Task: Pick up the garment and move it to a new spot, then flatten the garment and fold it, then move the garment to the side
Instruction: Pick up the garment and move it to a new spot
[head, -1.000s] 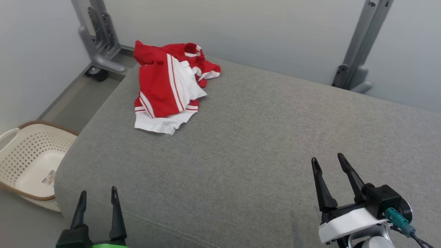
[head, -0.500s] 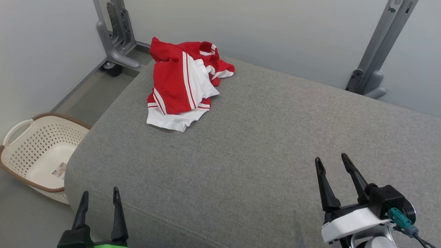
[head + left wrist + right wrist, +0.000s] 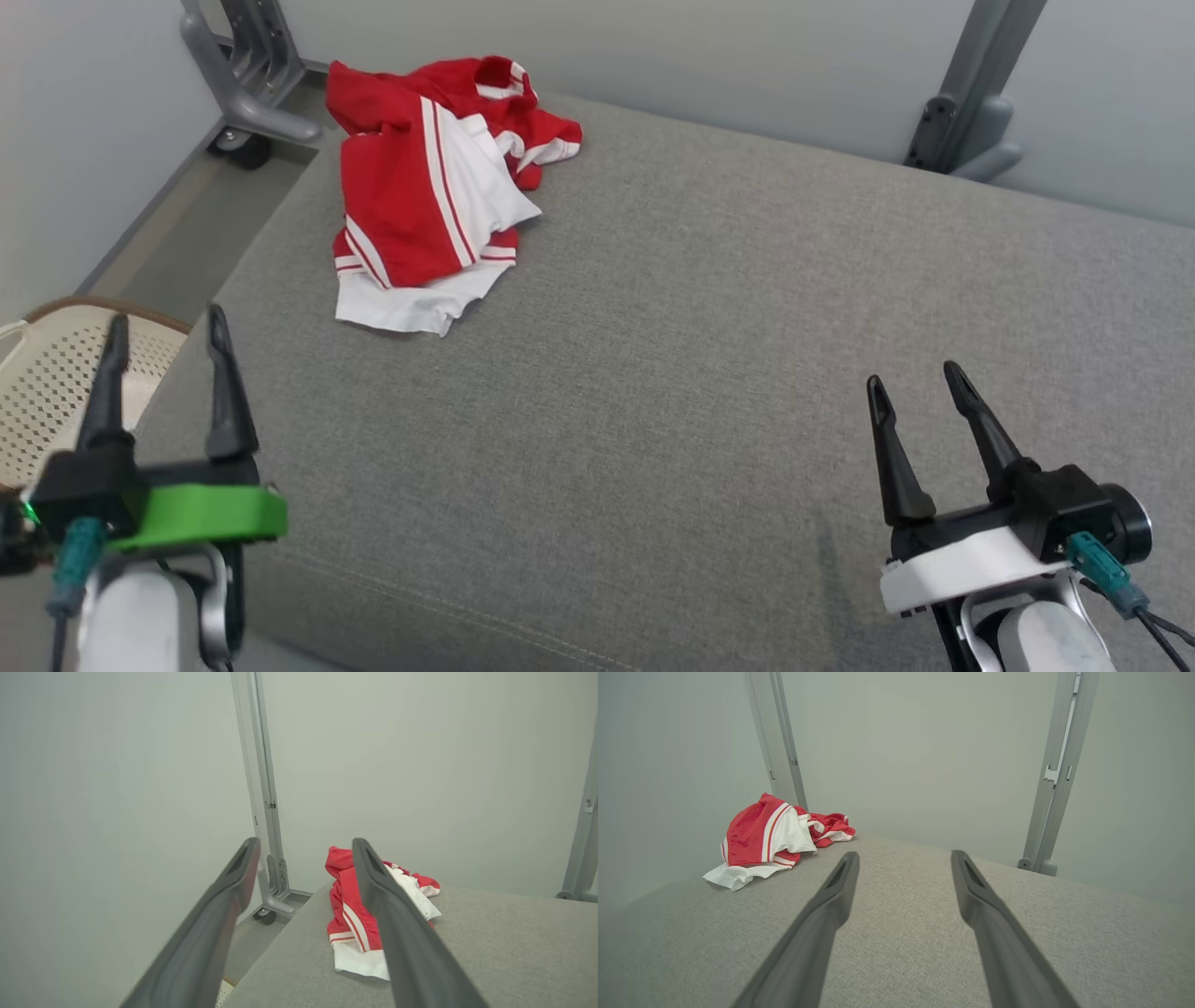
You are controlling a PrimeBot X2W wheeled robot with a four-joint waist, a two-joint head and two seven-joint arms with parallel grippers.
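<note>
Since a second ago the left gripper [image 3: 166,319] has risen well up the head view, so that its green bracket and pale wrist now show where only the finger ends showed before. The whole picture has also shifted, which is the camera's move and not the clothing's. The right gripper [image 3: 913,376] sits a little higher in the frame than it did. Both grippers hang with their jaws spread wide and nothing between the fingers, the left one over the near left edge of the grey sofa cushion [image 3: 653,327] and the right one over its near right part. The garment [image 3: 411,196], red with white stripes and a white panel, lies crumpled on the far left corner of the cushion, well apart from both grippers, with its white hem toward the robot and a red sleeve trailing to the right. In the left wrist view the garment [image 3: 343,896] shows just beyond the spread fingers of the left gripper [image 3: 304,842], partly hidden by one of them. In the right wrist view it [image 3: 756,840] lies off to the left, ahead of the right gripper [image 3: 904,855]. A cream basket [image 3: 47,373] with holes and a brown rim stands on the floor by the cushion's left side, partly behind the left fingers. A grey metal post [image 3: 243,65] with a wheel at its foot stands near the garment, and another post [image 3: 971,84] stands at the far right against the pale wall.
</note>
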